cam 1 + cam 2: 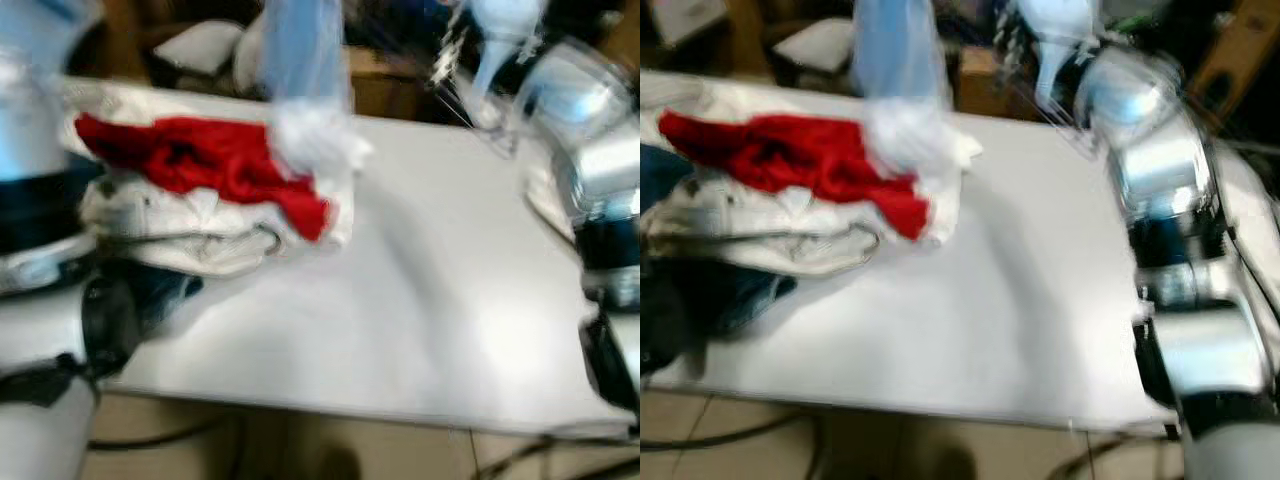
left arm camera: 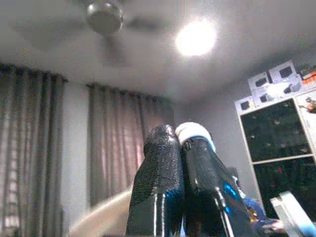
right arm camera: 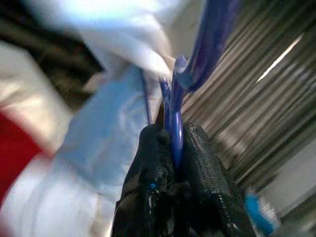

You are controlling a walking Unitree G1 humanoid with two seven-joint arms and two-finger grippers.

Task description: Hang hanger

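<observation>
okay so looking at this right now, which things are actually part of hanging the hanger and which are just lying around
Part of the job:
- blue hanger, pinched in the right hand
- light blue garment hanging from it

Just lying about:
- red cloth on the heap
- white clothes under it
- dark clothes at the table's edge
- white table
- left hand, raised, fingers together

A: What is sitting on the bench (image 1: 420, 330)?
B: A pile of clothes (image 1: 200, 195) is lying on its left side, toward the far edge.
A: And behind it?
B: A garment (image 1: 300, 50) is hanging at the far edge, just behind the pile. The robot's arms are flanking the bench left and right.
</observation>
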